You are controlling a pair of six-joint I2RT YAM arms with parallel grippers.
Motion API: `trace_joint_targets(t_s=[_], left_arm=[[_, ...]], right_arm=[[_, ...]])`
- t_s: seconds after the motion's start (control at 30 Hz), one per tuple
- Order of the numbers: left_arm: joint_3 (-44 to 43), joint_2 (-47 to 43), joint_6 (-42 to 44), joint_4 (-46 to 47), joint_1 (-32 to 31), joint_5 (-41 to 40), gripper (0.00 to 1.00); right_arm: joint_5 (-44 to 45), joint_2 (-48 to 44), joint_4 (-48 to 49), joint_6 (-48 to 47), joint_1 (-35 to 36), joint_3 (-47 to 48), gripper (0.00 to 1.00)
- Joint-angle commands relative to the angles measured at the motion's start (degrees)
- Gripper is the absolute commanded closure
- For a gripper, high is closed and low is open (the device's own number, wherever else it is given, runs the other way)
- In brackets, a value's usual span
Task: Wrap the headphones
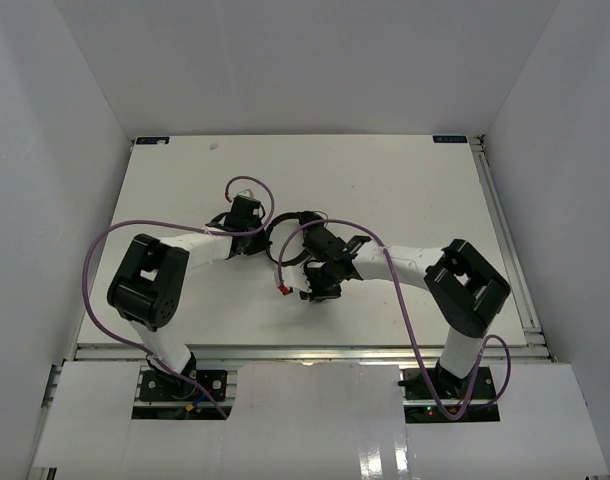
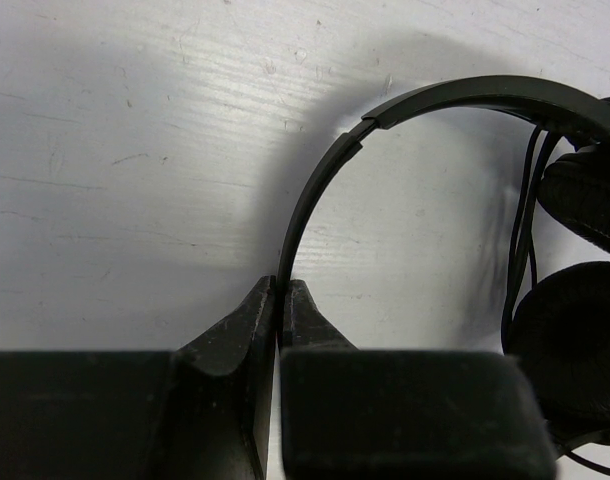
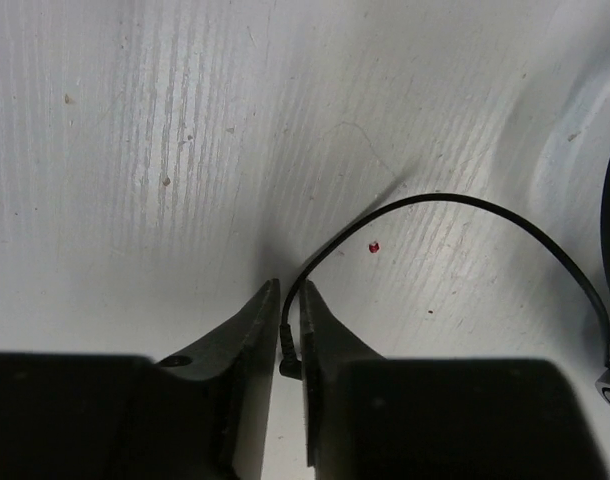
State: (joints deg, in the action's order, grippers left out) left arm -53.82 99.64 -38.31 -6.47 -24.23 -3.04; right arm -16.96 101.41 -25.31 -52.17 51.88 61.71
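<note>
1. Black plastic and thin wire: the headphones [image 2: 455,92] look light. The headband [image 2: 315,190] is a slim, springy hoop, stiff enough to grip but likely to flex or twist if I lever on it.
2. The cord [image 3: 465,205] is limp and fine. I expect it to follow wherever it is led, kink easily, and slide out of a loose pinch.
3. The ear cups [image 2: 575,340] look padded and soft, so they are poor places to clamp. I judge the headband best for anchoring and the cord best held near its free end.
4. The headphones lie flat on the white bench [image 2: 135,150], about mid-bench between the two arms.
5. The left end effector [image 2: 281,290] is pressed together on the headband, edge-on between its tips. The hoop arcs away far and right of the jaws, and both cups sit at the right edge of that wrist view, with cord strands running beside them.
6. The right end effector [image 3: 290,290] is pinched in on the cord. The wire rises from between the tips, then loops right across the bench towards the headphones at that frame's right edge. There is at most a sliver of a gap on one side.
7. My worry is that pulling the cord taut could drag or pivot the light headset.
</note>
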Motion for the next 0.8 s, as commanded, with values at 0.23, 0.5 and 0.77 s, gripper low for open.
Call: trace_joint_targets(t_s=[0.23,0.5,0.77], left_arm=[[1.7,-4.8,0.1,0.2,-0.2,2.2,1.0],[2.2,-5.0,1.2,0.0,-0.2,3.0,1.0],[2.9,-4.9,3.8,0.2,-0.2,5.9,1.0]], right_arm=[[-3.4,-5.7,-2.6,1.3,0.0,-0.8,0.92],[-5.8,-10.7,-3.2,1.6,-2.9,10.2,0.92],[-0.4,-3.3,0.5,2.9,-8.0,21.2,0.92]])
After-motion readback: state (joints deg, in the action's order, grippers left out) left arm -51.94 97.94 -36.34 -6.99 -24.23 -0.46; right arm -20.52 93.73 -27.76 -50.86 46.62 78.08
